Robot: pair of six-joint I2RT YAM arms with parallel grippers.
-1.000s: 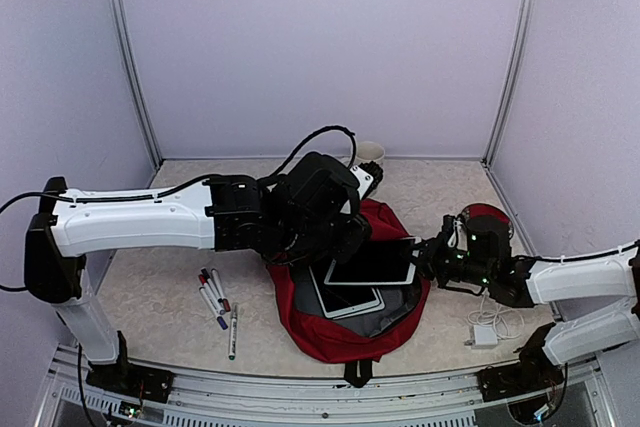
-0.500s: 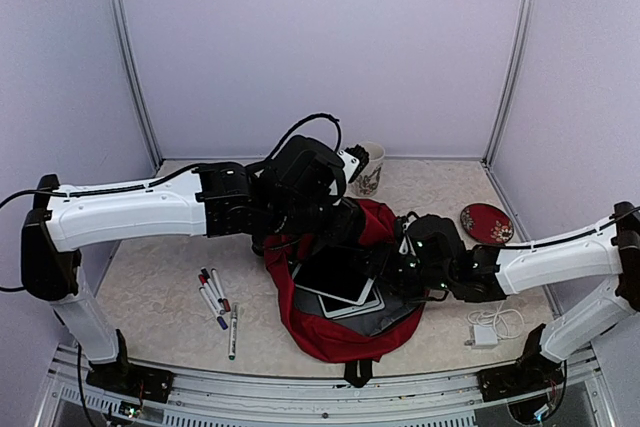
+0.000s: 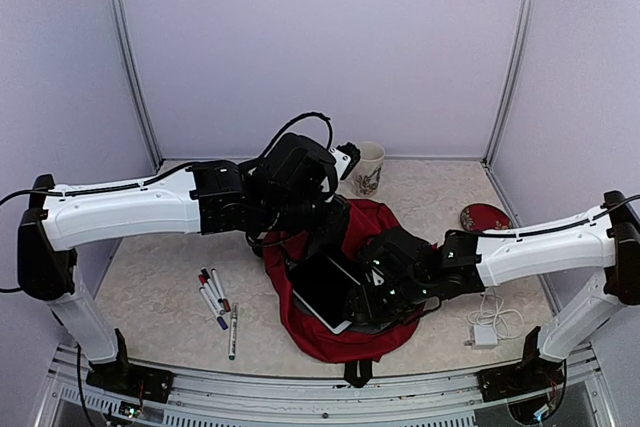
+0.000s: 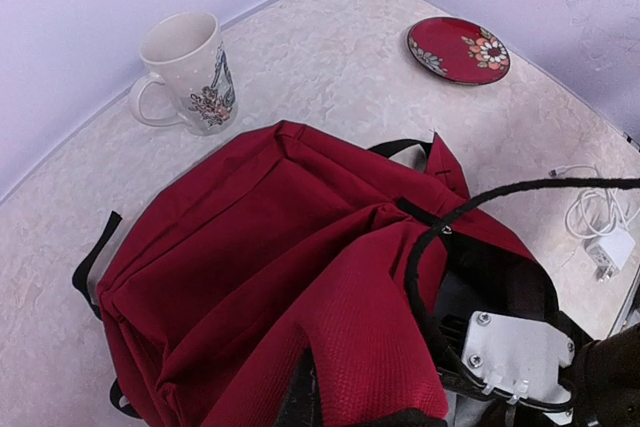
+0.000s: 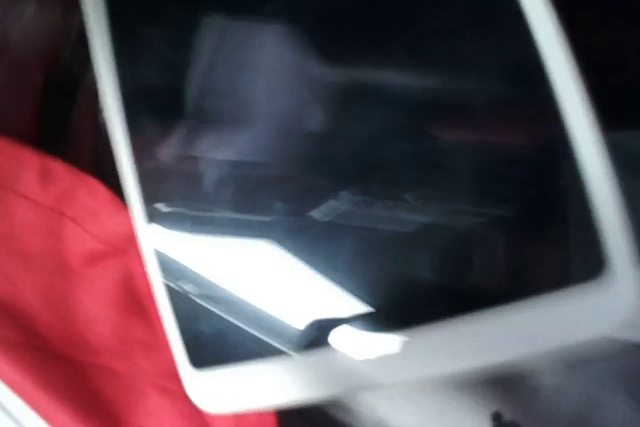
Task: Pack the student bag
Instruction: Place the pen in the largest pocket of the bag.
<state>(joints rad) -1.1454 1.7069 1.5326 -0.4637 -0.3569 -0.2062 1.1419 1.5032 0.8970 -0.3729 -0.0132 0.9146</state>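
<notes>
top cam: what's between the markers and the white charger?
The student bag, lying open, with a white-framed tablet at its mouth. The top external view shows it: markers on the left, charger on the right.

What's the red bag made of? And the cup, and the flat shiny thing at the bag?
The student bag looks like soft matte cloth: it folds and shows a fine weave. The cup seems glazed ceramic, off-white, slightly glossy, with a printed picture. The tablet has a dark, glass-like face that mirrors light; its white rim is probably plastic.
</notes>
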